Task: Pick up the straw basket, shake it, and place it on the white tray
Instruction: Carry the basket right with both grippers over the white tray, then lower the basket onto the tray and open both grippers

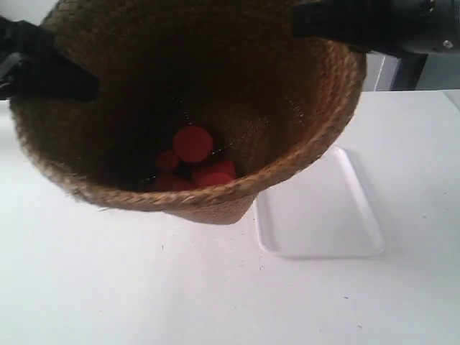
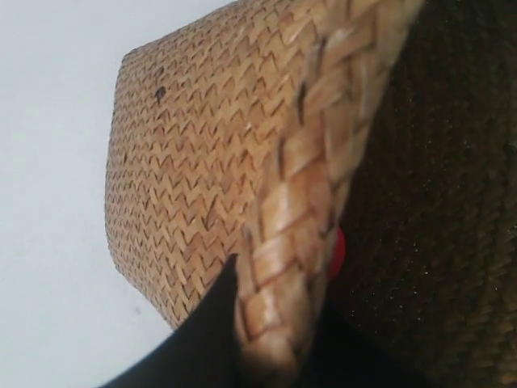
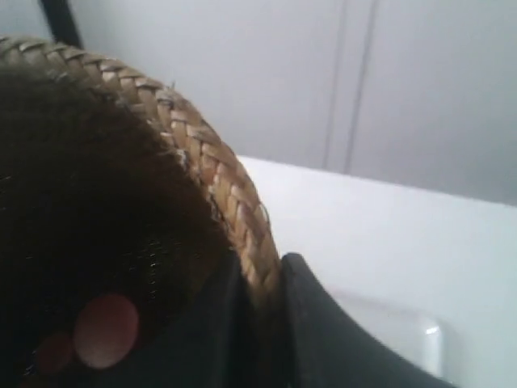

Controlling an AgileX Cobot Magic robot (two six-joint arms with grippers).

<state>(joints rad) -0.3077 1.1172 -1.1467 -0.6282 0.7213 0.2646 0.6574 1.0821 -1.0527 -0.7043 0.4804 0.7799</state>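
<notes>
The straw basket (image 1: pixel 280 79) hangs tilted above the table, its dark mouth facing the exterior camera and red round pieces (image 1: pixel 192 144) lying inside. The arm at the exterior view's left (image 1: pixel 43 68) and the arm at the exterior view's right (image 1: pixel 359 25) each hold its braided rim. My left gripper (image 2: pixel 271 339) is shut on the rim (image 2: pixel 307 194), one finger outside, one inside. My right gripper (image 3: pixel 266 283) is shut on the rim (image 3: pixel 202 162) the same way. The white tray (image 1: pixel 323 212) lies on the table, partly under the basket's lower edge; a corner of the white tray (image 3: pixel 412 335) shows in the right wrist view.
White table (image 1: pixel 108 287) spreads in front and to the sides. A pale wall (image 3: pixel 388 81) stands behind the table's far edge.
</notes>
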